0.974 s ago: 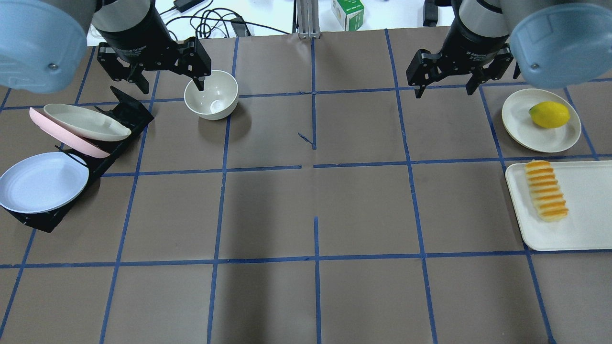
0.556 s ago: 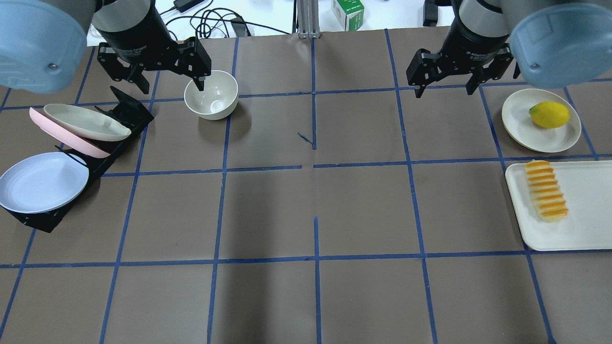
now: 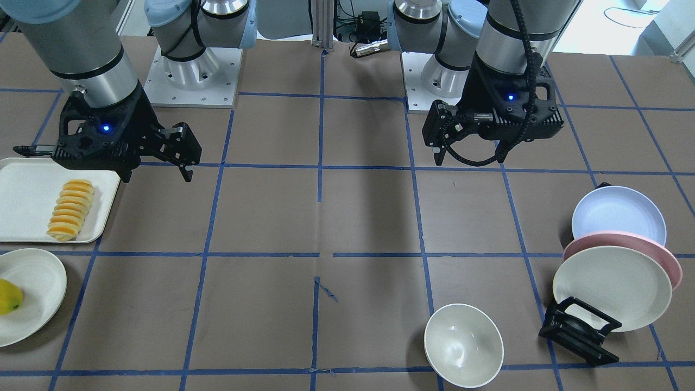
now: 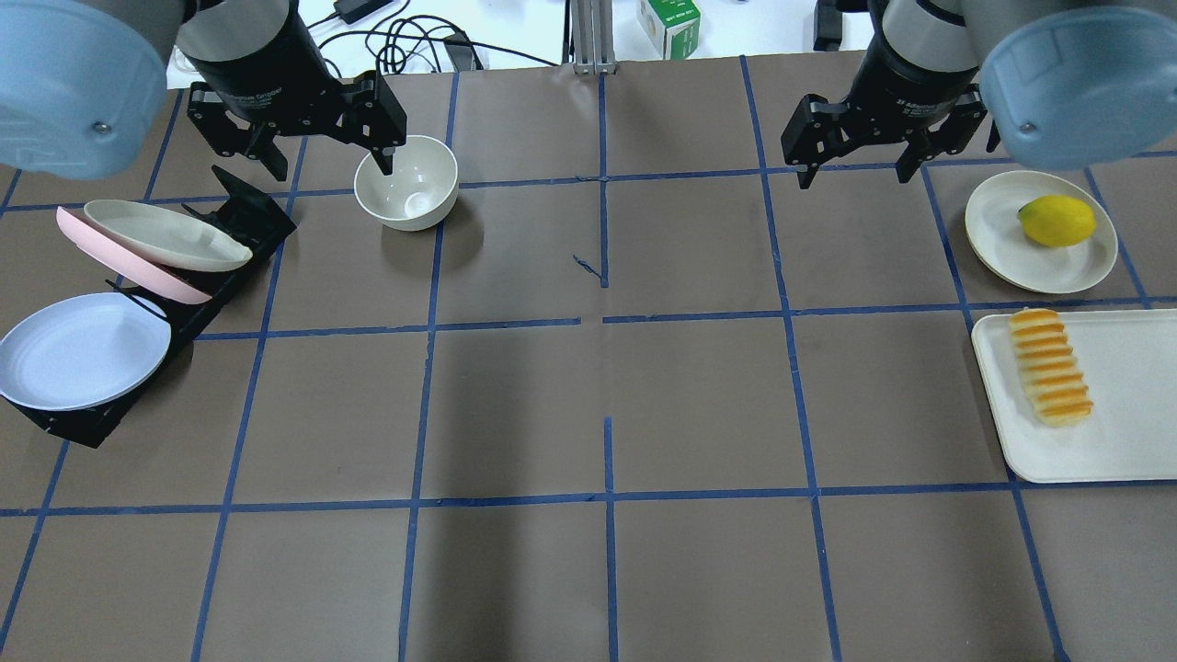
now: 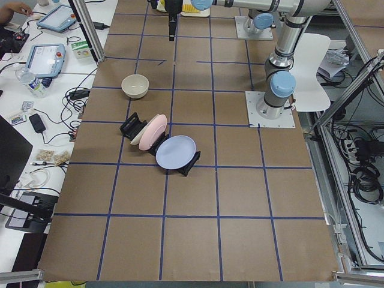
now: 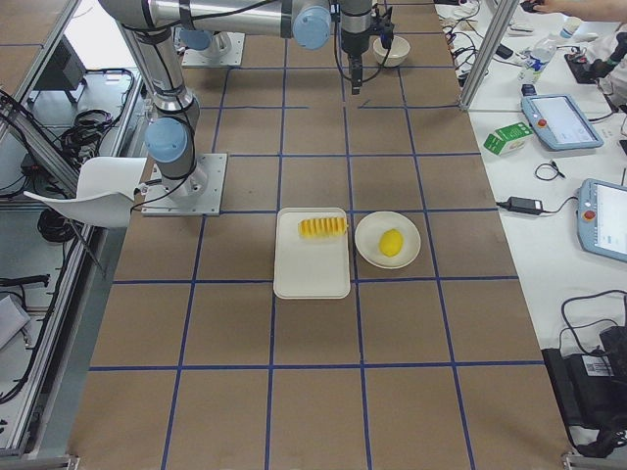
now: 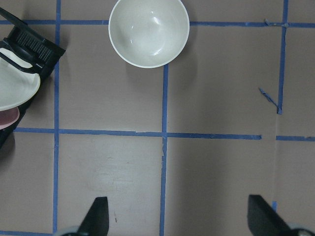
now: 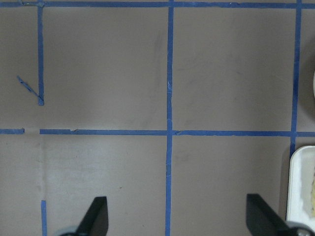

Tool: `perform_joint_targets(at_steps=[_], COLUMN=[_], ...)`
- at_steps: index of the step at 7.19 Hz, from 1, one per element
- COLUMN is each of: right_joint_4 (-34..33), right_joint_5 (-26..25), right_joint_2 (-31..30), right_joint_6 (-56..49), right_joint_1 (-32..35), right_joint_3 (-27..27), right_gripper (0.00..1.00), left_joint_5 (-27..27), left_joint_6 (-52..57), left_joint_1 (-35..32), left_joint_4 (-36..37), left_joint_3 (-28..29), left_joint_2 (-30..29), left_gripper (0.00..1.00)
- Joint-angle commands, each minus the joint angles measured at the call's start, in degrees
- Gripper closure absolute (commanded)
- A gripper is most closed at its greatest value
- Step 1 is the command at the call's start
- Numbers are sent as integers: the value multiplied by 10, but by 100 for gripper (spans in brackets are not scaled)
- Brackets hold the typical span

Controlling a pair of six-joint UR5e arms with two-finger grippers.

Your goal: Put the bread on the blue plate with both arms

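Observation:
The bread (image 4: 1051, 368), a ridged orange-yellow loaf, lies on a white tray (image 4: 1122, 405) at the table's right edge; it also shows in the front view (image 3: 69, 209). The blue plate (image 4: 81, 351) leans in a black rack (image 4: 248, 211) at the far left, lowest of three plates; it shows in the front view (image 3: 618, 213) too. My left gripper (image 4: 331, 165) is open and empty, hanging by the white bowl (image 4: 407, 184). My right gripper (image 4: 855, 175) is open and empty at the back right, well away from the bread. Both wrist views show spread fingers over bare table.
A pink plate (image 4: 138, 276) and a cream plate (image 4: 165, 234) stand in the same rack. A yellow lemon (image 4: 1057, 221) sits on a cream plate (image 4: 1002, 239) behind the tray. Blue tape lines grid the brown table. A green carton and cables lie beyond the back edge.

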Motion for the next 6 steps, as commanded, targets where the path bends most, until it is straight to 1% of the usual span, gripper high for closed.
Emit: perform_joint_targets(at_steps=[1, 6], right_joint_4=[0, -8], right_joint_5=[0, 0], right_joint_2=[0, -1], right_joint_6=[2, 0], right_joint_1=[0, 0], right_joint_3=[-1, 0], right_gripper=[0, 0], left_joint_5=[0, 0], left_joint_6=[0, -1], left_joint_1=[0, 0], left_joint_4=[0, 0], left_joint_3=[0, 0], left_joint_2=[0, 0], left_gripper=[0, 0])
